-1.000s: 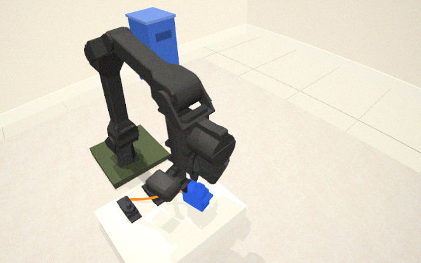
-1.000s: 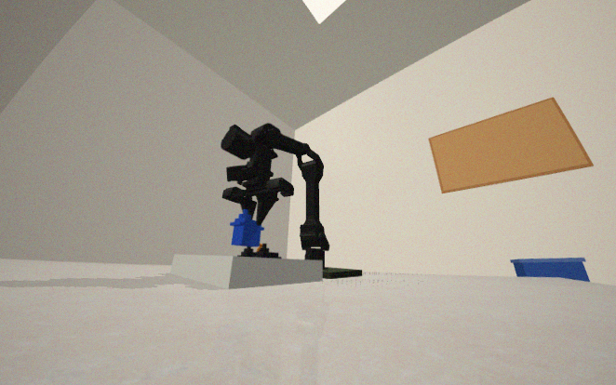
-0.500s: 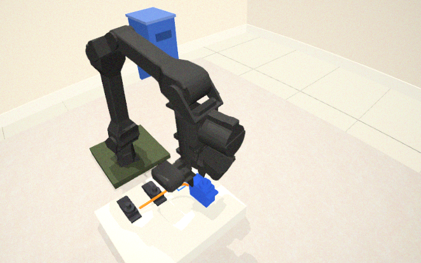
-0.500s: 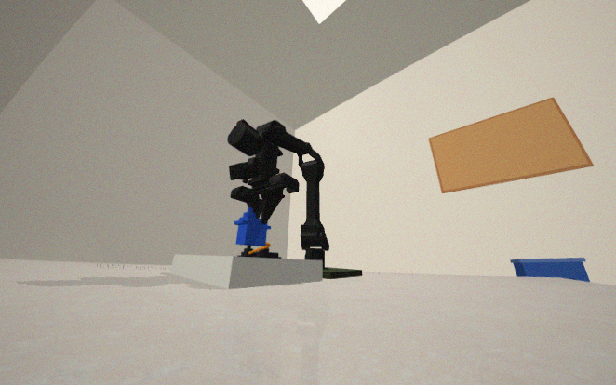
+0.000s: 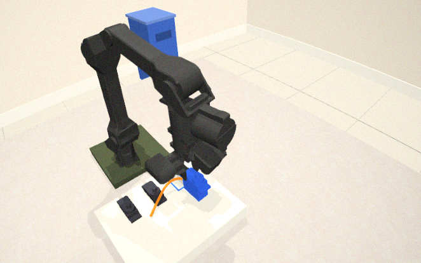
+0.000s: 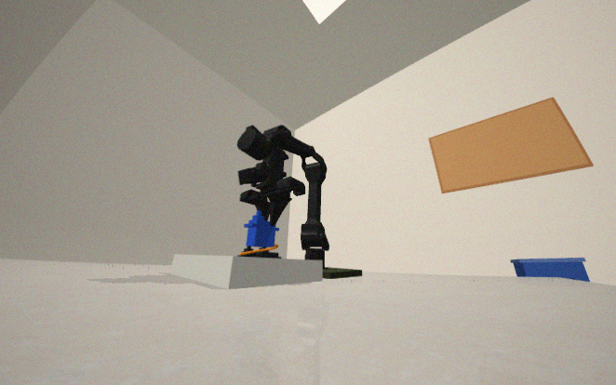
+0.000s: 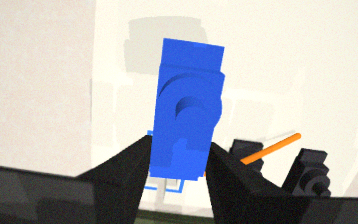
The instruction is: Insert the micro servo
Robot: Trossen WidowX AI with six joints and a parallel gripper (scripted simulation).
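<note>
My pincer (image 5: 187,175) (image 6: 267,218) (image 7: 179,145) grips the blue micro servo (image 5: 196,185) (image 6: 261,232) (image 7: 189,120) above the deck (image 5: 178,235) (image 6: 274,270) (image 7: 280,65), near 2 black servos (image 5: 128,208) (image 7: 310,175); I see no readable writing.

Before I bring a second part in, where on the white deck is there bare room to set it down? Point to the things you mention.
Bare: the deck's (image 5: 165,241) near part, in front of the black servos (image 5: 128,208) (image 7: 314,177). Crowded: around those servos, the orange cable (image 5: 158,198) (image 7: 272,148) and the held blue servo (image 5: 196,185) (image 6: 261,231) (image 7: 187,120).
</note>
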